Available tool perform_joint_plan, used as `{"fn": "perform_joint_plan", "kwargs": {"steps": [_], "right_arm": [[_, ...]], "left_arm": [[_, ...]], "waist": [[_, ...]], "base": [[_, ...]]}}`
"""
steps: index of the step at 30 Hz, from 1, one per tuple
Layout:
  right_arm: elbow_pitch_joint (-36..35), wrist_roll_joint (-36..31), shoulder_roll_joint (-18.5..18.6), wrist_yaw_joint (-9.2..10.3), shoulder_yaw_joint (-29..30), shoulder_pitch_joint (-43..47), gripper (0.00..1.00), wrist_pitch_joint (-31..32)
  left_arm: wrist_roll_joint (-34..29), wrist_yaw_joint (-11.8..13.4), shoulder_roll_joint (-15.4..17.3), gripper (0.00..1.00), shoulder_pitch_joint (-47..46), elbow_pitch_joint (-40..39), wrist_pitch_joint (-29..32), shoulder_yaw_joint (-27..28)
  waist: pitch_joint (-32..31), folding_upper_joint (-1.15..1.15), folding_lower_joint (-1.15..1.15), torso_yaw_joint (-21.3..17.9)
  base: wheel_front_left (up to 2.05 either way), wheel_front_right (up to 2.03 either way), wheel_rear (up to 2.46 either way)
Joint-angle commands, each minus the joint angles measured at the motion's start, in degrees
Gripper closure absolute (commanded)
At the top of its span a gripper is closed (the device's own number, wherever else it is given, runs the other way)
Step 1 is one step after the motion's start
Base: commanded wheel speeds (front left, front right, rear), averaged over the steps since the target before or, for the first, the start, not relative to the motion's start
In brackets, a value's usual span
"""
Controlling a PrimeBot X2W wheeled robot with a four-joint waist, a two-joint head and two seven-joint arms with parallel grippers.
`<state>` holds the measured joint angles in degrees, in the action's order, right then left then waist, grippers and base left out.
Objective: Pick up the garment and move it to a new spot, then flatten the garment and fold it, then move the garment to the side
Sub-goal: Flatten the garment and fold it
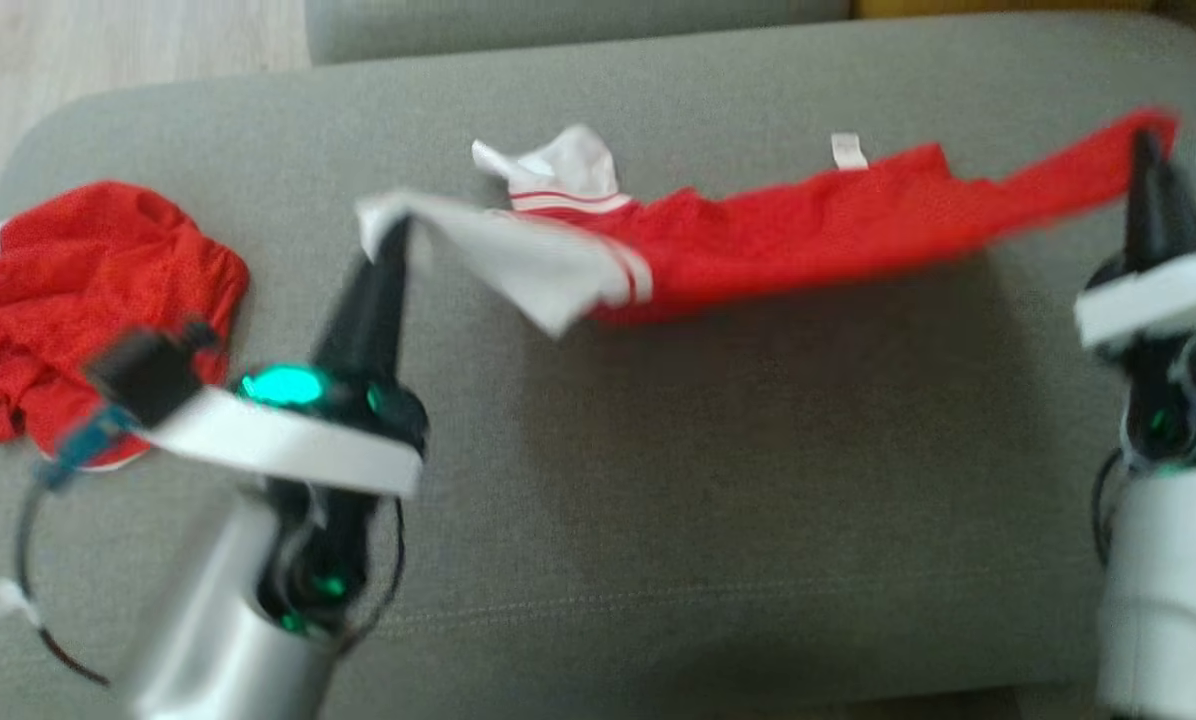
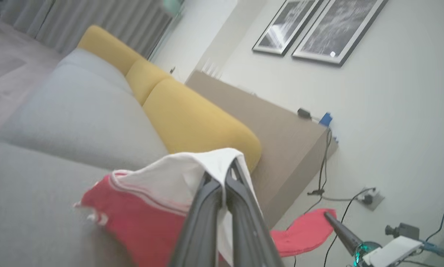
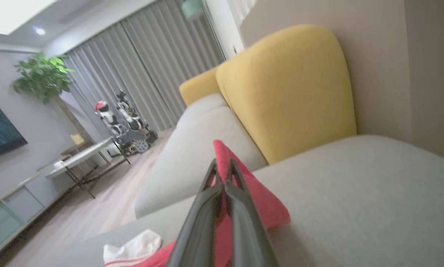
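The garment [image 1: 808, 230] is red with white sleeves and red stripes, stretched in the air across the grey sofa cushion [image 1: 658, 480] between both grippers. My left gripper [image 1: 395, 232] is shut on a white sleeve end, which drapes over its tips in the left wrist view, garment [image 2: 151, 207], gripper [image 2: 223, 174]. My right gripper [image 1: 1146, 145] is shut on the red hem corner at the far right; the right wrist view shows red cloth [image 3: 259, 200] pinched between the closed fingers [image 3: 222, 174]. The other white sleeve [image 1: 558, 165] lies on the cushion behind.
A second red garment [image 1: 88, 290] lies crumpled at the cushion's left edge. Yellow back cushions [image 2: 192, 118] and a beige wall ledge [image 2: 281, 133] stand beyond the seat. Wooden floor [image 1: 108, 45] shows at the upper left. Cables [image 2: 329, 185] run along the wall.
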<state>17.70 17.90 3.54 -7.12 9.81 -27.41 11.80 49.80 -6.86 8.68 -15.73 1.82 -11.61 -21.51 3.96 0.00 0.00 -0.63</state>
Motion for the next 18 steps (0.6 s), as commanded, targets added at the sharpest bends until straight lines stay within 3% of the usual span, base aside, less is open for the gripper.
{"fn": "perform_joint_plan", "kwargs": {"steps": [1,10,18], "right_arm": [[-2.72,0.81,0.76,-0.36,-1.70,-4.01,1.00,0.58],[-8.42,0.77,1.04,-0.36,-5.12,-11.23,1.00,6.53],[-19.80,-1.90,-0.48,-0.36,-0.30,-12.21,1.00,17.83]], "left_arm": [[0.91,0.52,1.07,1.00,-4.65,-3.88,0.30,3.30],[3.60,8.14,2.69,1.00,-11.72,-16.01,6.20,8.59],[2.61,16.86,5.97,1.00,-17.26,-25.66,13.94,11.44]], "waist": [[-1.46,0.00,0.00,0.00],[-6.95,0.00,0.00,-1.31],[-7.51,0.00,0.00,-2.87]], "base": [[0.00,0.00,0.00],[0.00,0.00,0.00],[0.00,0.00,0.00]]}}
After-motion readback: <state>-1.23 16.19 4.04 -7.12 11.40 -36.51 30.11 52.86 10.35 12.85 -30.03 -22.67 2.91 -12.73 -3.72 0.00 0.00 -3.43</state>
